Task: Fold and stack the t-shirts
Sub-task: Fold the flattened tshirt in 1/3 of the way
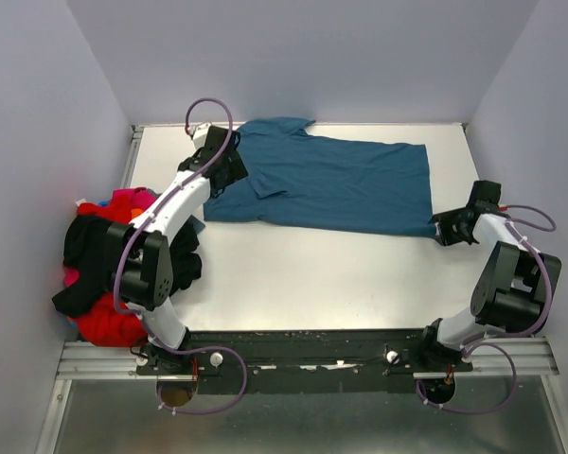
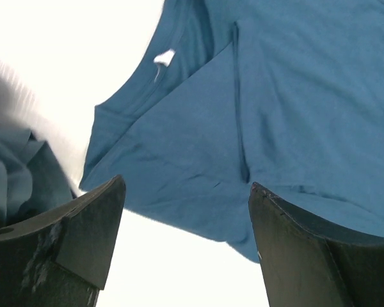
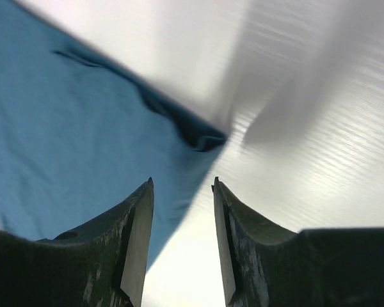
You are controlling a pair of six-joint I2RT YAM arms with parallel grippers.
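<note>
A: How does the teal shirt [image 1: 331,184] look?
B: Plain and lightly creased, spread flat on the table [image 1: 293,274]. Its neck end lies just ahead of the left claw [image 2: 185,192], whose fingers are wide apart and empty.
A: And the right claw [image 3: 182,185]?
B: Parted less widely, also empty. The hem corner is just ahead.
A: Any writing?
B: There's a white neck tag [image 2: 164,59], unreadable.

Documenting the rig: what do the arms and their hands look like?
Both the left arm and right arm have white links, black joint housings and looping lavender cables. The left hand and right hand have dark, tapered, scuffed fingers.
</note>
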